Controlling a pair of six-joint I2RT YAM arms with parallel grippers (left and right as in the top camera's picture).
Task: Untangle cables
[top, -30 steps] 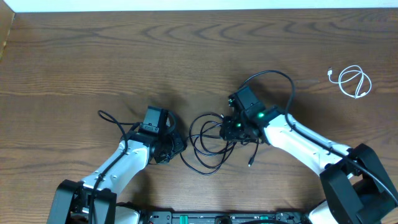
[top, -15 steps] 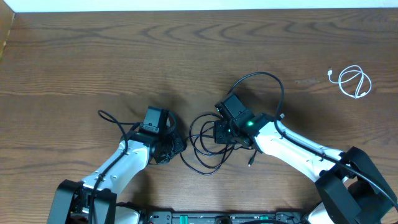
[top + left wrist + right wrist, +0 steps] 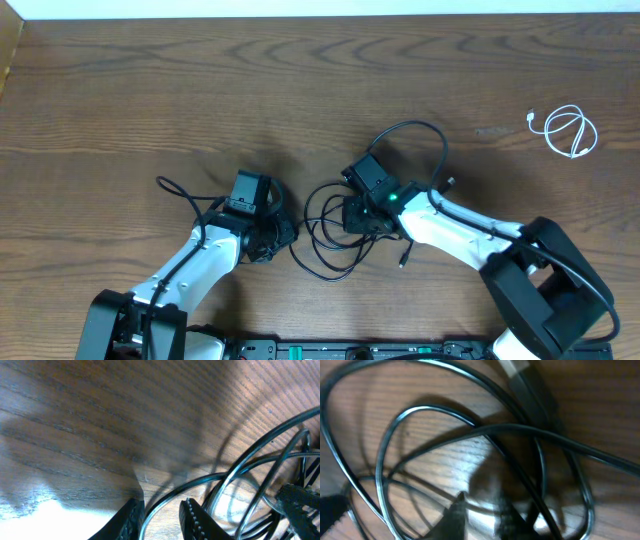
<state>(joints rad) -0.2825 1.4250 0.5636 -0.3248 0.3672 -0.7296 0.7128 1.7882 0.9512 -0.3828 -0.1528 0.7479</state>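
Two black cables point(image 3: 331, 262) lie tangled in loops at the table's middle front, between my grippers. My left gripper point(image 3: 283, 233) sits at the tangle's left edge. In the left wrist view, the left gripper point(image 3: 161, 521) is open, with one black cable strand point(image 3: 210, 479) running between its fingers without being pinched. My right gripper point(image 3: 351, 214) is low over the tangle's right side. The right wrist view is blurred. There the right gripper point(image 3: 487, 522) has a narrow gap, and a black strand point(image 3: 435, 410) loops just ahead. The white cable point(image 3: 570, 131) lies coiled far right.
A small plug end point(image 3: 403, 260) of a black cable lies under the right arm. Thicker black arm wires point(image 3: 175, 188) arch above the right wrist point(image 3: 425, 130) and trail left of the left arm. The table's far edge point(image 3: 320, 14) meets a white wall.
My right gripper has moved left and deeper into the black tangle, and its jaws have narrowed. The left gripper and the white cable have not moved.
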